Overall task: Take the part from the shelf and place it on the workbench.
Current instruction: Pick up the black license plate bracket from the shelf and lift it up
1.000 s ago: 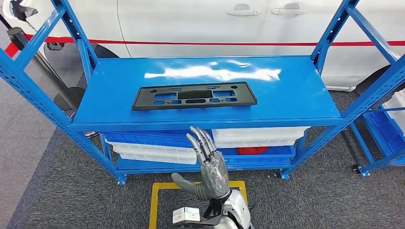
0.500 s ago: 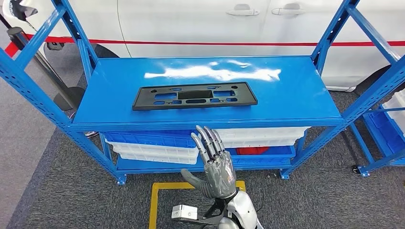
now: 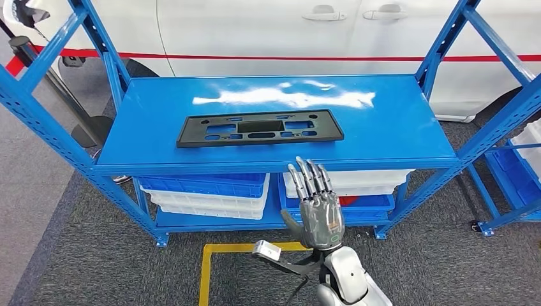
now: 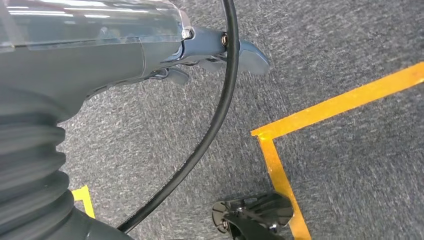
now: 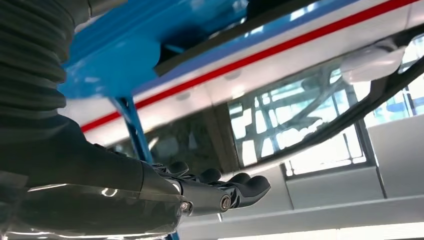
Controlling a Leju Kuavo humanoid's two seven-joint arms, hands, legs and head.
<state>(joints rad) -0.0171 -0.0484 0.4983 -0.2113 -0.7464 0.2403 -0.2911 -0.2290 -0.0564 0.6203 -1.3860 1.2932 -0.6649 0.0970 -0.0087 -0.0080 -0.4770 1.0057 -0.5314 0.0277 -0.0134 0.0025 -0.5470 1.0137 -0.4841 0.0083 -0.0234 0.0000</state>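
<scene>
Head view: flat black rectangular part (image 3: 259, 127) with cutouts, on blue shelf (image 3: 395, 127).

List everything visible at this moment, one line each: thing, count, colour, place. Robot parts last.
Flat rectangular plastic part with cut-outs: one, black, lying flat on the shelf's top deck, toward the front.
Metal shelf rack: one, blue, straight ahead.
Shallow plastic bins: blue and white, stacked on the level below the deck; count unclear.
Red item: one, partly hidden among the bins on the right.
Car body with red barrier belt in front of it: one, white, behind the rack.
Tape lines: yellow, on grey carpet.
Second rack: blue, at the right edge.
Right hand: raised before the deck's front edge, fingers spread, holding nothing.
Left hand: hanging over the carpet.
</scene>
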